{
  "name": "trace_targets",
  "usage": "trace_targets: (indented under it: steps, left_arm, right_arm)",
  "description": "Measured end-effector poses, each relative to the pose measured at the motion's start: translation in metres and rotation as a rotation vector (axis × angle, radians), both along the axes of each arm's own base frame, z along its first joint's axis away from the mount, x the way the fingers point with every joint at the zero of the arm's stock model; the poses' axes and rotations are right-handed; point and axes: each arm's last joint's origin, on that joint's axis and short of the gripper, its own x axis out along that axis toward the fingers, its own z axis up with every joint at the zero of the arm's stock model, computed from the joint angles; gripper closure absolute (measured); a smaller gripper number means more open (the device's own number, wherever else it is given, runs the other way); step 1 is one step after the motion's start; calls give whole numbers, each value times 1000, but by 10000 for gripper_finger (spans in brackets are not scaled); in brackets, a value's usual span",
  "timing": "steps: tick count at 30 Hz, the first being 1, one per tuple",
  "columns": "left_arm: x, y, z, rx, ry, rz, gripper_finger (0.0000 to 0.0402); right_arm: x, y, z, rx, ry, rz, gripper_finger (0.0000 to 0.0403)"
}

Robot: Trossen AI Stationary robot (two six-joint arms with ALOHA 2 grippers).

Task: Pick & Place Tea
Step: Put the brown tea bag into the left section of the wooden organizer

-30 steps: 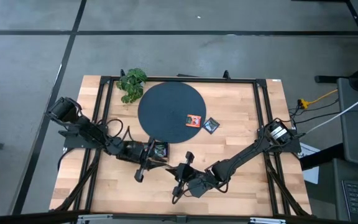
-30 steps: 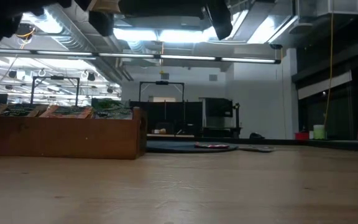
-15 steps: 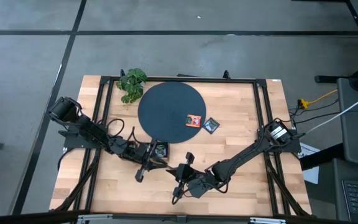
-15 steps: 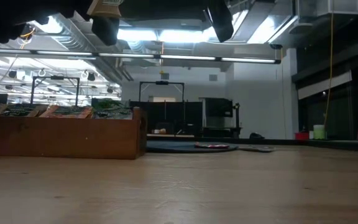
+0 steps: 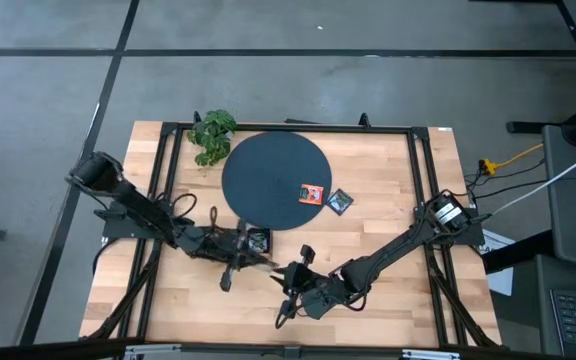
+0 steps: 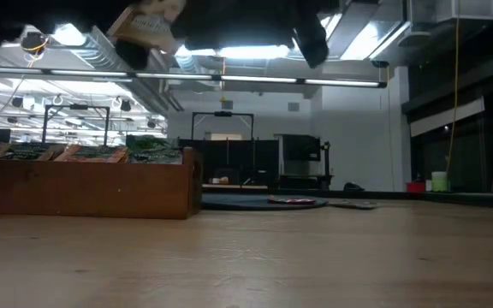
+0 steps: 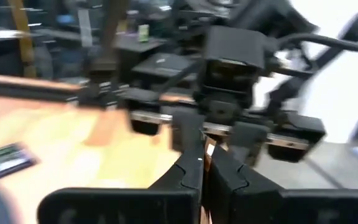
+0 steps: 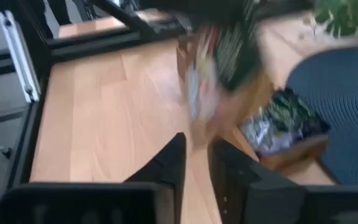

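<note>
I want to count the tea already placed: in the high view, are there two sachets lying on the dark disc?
No, only the orange-red sachet lies on the dark disc; the dark sachet lies on the wooden table beside the disc.

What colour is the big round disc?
Dark blue-grey disc, clearest in the high view.

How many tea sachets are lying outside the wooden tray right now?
2. An orange-red sachet lies on the dark disc near its right edge; a dark sachet lies on the table just right of the disc. The arms over the tray may hide others.
</note>
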Motion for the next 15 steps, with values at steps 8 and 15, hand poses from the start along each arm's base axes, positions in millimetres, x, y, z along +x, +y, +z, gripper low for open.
trace_targets:
  steps: [8, 15]
  left_arm:
    - [-42, -15, 25, 40, 78, 158, 400]
    - [-82, -26, 16, 62, 217, 316, 400]
  right_arm:
    - [-3, -2, -6, 21, 48, -27, 296]
    - [-4, -2, -6, 22, 48, -28, 293]
